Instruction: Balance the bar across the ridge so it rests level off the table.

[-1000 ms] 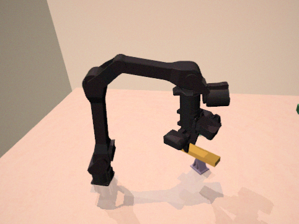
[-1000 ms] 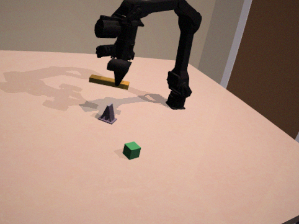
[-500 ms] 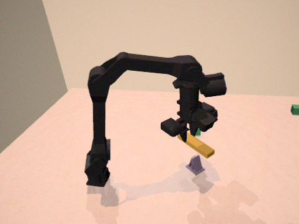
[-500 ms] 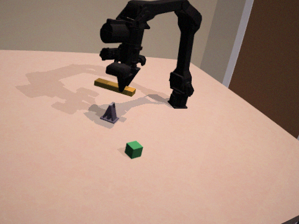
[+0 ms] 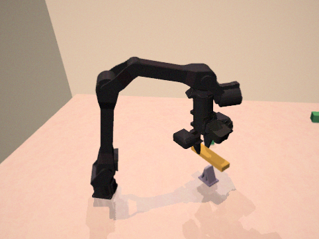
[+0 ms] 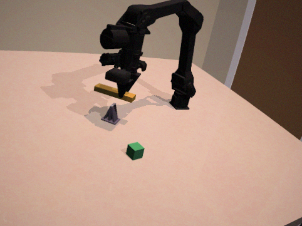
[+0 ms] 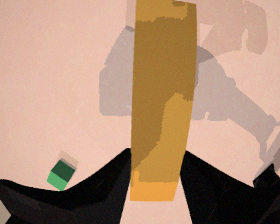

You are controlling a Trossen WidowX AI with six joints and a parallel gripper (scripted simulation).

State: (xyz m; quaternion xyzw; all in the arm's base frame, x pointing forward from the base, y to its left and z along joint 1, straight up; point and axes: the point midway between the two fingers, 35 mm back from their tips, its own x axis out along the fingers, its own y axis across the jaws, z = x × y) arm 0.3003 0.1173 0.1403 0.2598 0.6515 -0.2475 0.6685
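My jaws pinch the long yellow rectangular bar (image 5: 212,158) near one end, holding it in the air. It hangs above the small grey wedge-shaped ridge (image 5: 208,175), clear of the pink surface (image 6: 203,172). Green cube (image 6: 135,151) sits apart.

A plain indoor room, bare like a test space; a wide pale pink table (image 6: 219,172) stands before beige walls (image 5: 165,23); a brown door (image 6: 275,53) with a white frame (image 6: 242,34) sits behind.
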